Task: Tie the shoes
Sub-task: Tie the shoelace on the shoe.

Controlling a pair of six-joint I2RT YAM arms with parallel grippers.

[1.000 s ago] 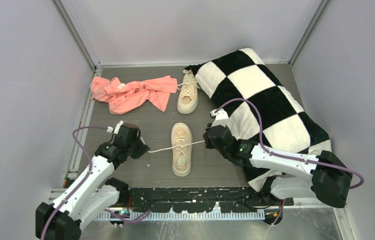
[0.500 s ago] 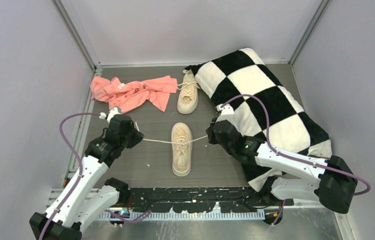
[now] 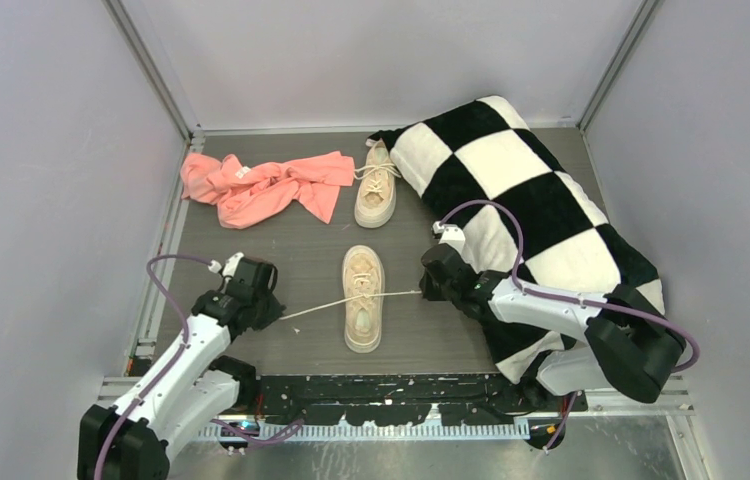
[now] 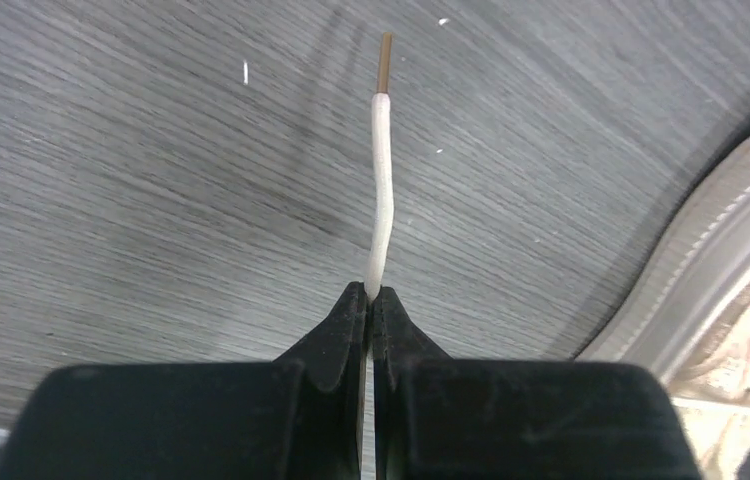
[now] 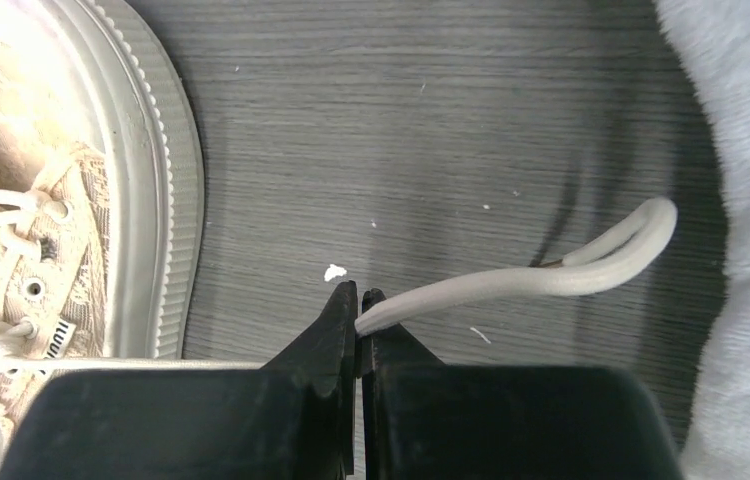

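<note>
Two beige sneakers lie on the grey table. The near shoe (image 3: 363,297) sits mid-table, toe away from me; its sole shows in the right wrist view (image 5: 141,180) and the left wrist view (image 4: 711,260). The far shoe (image 3: 377,184) lies by the pillow. My left gripper (image 3: 269,310) is shut on the left lace end (image 4: 379,190), whose brown tip points away. My right gripper (image 3: 425,285) is shut on the right lace end (image 5: 511,283), which curls past the jaws. The lace (image 3: 321,305) runs taut from the shoe out to both grippers.
A black-and-white checkered pillow (image 3: 541,190) fills the right side, right behind my right arm; its white fleece edge shows in the right wrist view (image 5: 741,200). A pink cloth (image 3: 261,185) lies at the back left. Grey walls enclose the table.
My left gripper has come back down and toward me with its lace end, so the left lace slopes down-left. My right gripper has shifted slightly, still pulling its lace out sideways.
</note>
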